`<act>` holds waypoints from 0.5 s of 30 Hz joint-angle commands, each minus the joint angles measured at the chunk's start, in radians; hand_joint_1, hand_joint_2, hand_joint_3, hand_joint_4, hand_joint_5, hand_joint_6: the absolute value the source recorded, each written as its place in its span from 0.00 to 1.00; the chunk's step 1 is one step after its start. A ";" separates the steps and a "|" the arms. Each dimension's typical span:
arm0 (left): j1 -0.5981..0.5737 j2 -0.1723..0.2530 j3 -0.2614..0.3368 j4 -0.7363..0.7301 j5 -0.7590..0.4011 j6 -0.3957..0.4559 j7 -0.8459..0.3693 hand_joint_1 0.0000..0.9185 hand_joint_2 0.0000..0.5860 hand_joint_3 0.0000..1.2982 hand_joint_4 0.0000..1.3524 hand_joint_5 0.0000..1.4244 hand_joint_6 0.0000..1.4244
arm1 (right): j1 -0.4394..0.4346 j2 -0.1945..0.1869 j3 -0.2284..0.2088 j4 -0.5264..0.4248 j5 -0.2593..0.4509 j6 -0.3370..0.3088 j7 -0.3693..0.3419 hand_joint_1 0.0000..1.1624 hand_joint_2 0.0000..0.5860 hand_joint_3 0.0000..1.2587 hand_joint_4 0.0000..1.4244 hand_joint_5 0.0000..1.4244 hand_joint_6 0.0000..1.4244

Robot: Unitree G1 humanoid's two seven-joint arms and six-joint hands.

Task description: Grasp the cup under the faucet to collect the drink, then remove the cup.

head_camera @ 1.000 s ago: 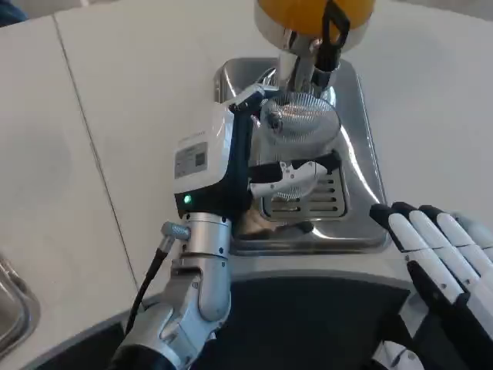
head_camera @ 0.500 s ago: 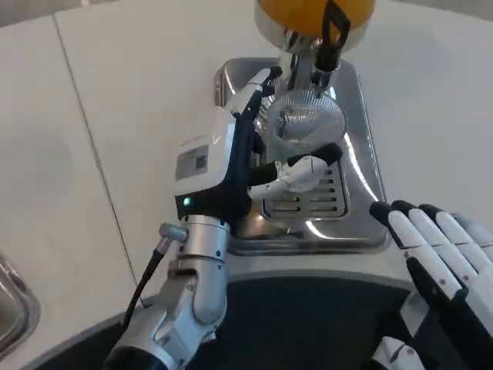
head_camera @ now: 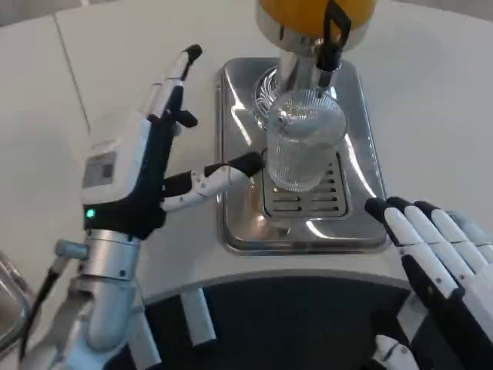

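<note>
The left hand (head_camera: pixel 146 166) has a white back bearing a grey label with small print, a black underside where a green light glows, and slim white fingers tipped and jointed in black. It sits on a silver cylindrical forearm (head_camera: pixel 104 297) with a ribbed metal plug at the wrist, from which a black cable (head_camera: pixel 35 316) runs down. The right hand (head_camera: pixel 435 266) shows white finger segments with black tips over black inner parts.

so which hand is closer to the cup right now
The left hand: one fingertip reaches almost to the clear cup on the metal tray. The right hand sits off by the tray's near right corner.
</note>
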 commanded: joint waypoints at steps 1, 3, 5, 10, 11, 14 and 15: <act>0.157 0.110 0.092 -0.237 0.039 0.039 -0.090 0.14 0.02 0.01 0.00 0.23 0.28 | -0.048 0.009 0.014 0.019 0.007 0.027 -0.011 0.13 1.00 0.00 0.00 0.00 0.01; 0.234 0.158 0.128 -0.336 0.072 0.057 -0.135 0.16 0.03 0.00 0.00 0.16 0.22 | -0.067 0.027 0.019 0.020 0.021 0.057 -0.013 0.13 1.00 0.00 0.00 0.00 0.01; 0.317 0.195 0.150 -0.422 0.104 0.082 -0.195 0.12 0.05 0.00 0.00 0.08 0.13 | -0.086 0.046 0.028 0.018 0.033 0.092 -0.011 0.13 1.00 0.00 0.00 0.00 0.01; 0.551 0.242 0.178 -0.639 0.212 0.142 -0.342 0.02 0.04 0.00 0.00 0.00 0.00 | -0.216 0.111 0.085 0.014 0.068 0.268 0.026 0.13 1.00 0.00 0.00 0.00 0.00; 0.584 0.239 0.181 -0.665 0.232 0.147 -0.348 0.02 0.04 0.00 0.00 0.00 0.00 | -0.249 0.119 0.095 0.015 0.071 0.299 0.030 0.13 1.00 0.00 0.00 0.00 0.00; 0.655 0.223 0.186 -0.714 0.276 0.157 -0.353 0.01 0.04 0.00 0.00 0.00 0.00 | -0.329 0.132 0.116 0.018 0.078 0.374 0.041 0.13 1.00 0.00 0.00 0.00 0.00; 0.677 0.216 0.186 -0.724 0.288 0.159 -0.350 0.01 0.04 0.00 0.00 0.00 0.00 | -0.348 0.132 0.120 0.019 0.080 0.394 0.043 0.13 1.00 0.00 0.00 0.00 0.00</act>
